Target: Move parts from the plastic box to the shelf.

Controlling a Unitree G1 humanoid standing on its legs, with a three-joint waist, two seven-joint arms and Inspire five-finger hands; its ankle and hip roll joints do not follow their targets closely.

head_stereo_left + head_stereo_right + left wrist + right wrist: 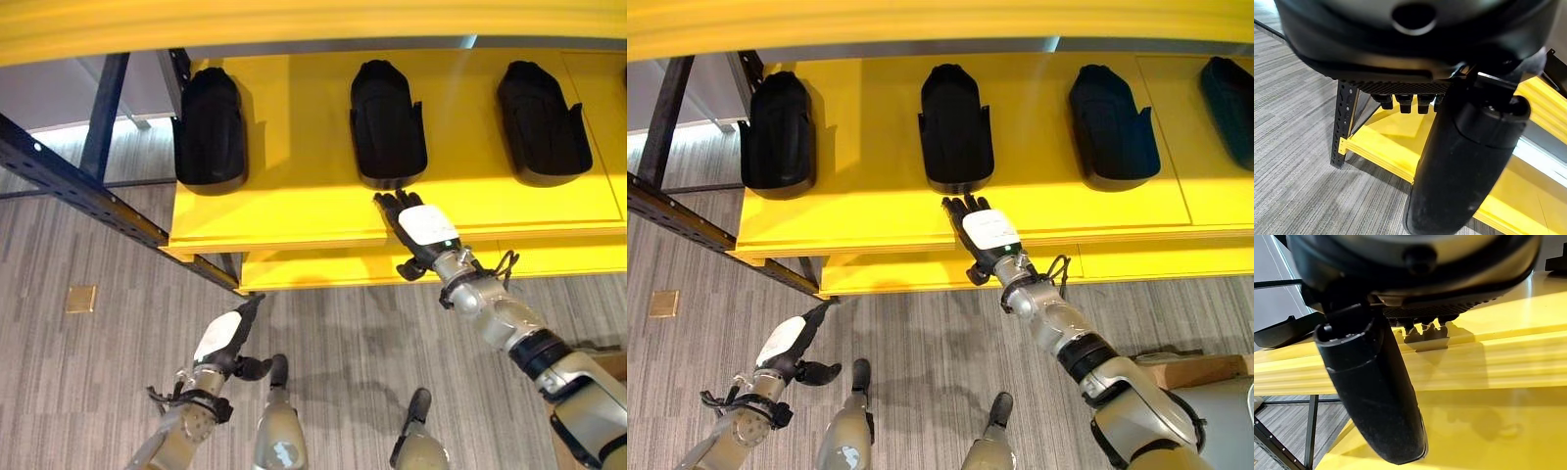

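Reaching over the front edge of the yellow shelf (294,211) with the right hand (419,231), fingers straight and flat, fingertips just short of the middle black part (388,122) and holding nothing. Hanging low over the grey floor (98,372) with the left hand (223,343), fingers stretched out and relaxed, thumb spread, well apart from the shelf. Lying along the shelf in a row, spaced apart: left black part (209,127), middle one, right black part (542,122), plus a further part (1229,108) at the far right.

Grey striped carpet (88,372) covers the floor. A small brass floor plate (80,298) sits at nine o'clock, and a dark perforated metal beam (69,186) crosses above it.
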